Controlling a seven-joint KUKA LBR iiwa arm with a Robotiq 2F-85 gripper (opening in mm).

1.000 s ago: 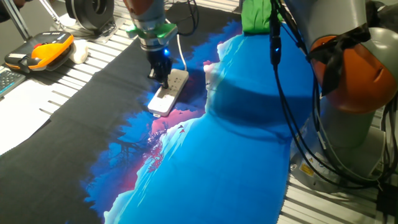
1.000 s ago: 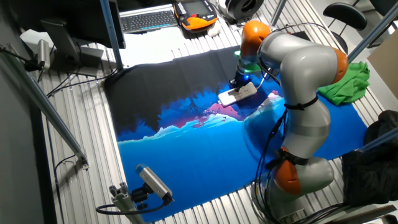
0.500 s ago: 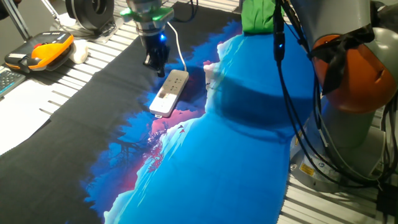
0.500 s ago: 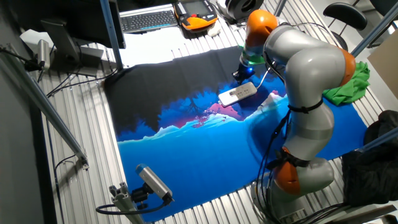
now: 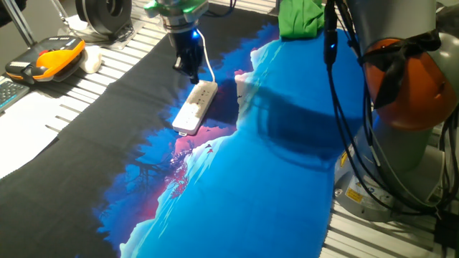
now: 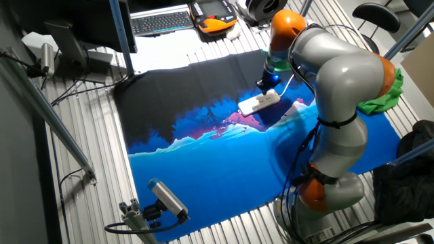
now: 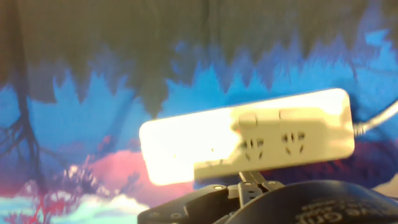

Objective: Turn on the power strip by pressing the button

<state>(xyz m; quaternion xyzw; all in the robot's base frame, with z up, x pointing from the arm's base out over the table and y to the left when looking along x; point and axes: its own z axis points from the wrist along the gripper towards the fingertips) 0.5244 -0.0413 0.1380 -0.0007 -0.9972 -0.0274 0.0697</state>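
The white power strip (image 5: pixel 195 107) lies on the black and blue printed cloth (image 5: pixel 93 136), with its white cord (image 5: pixel 209 63) running off at the far end. It also shows in the other fixed view (image 6: pixel 259 103). My gripper (image 5: pixel 191 74) hangs just above the strip's cord end, clear of it, and shows in the other fixed view (image 6: pixel 266 85) too. In the hand view the strip (image 7: pixel 249 137) lies across the frame with its greyish sockets up, and my gripper (image 7: pixel 251 178) has its fingertips together at the bottom edge. The button cannot be made out clearly.
A green cloth (image 5: pixel 300 16) lies at the far edge. An orange and black handheld device (image 5: pixel 50 59) and white paper (image 5: pixel 21 129) lie to the left. The arm's base (image 5: pixel 409 86) with cables stands at the right. A keyboard (image 6: pixel 161 22) lies beyond the cloth.
My gripper has risen off the power strip. The strip has stayed about where it was.
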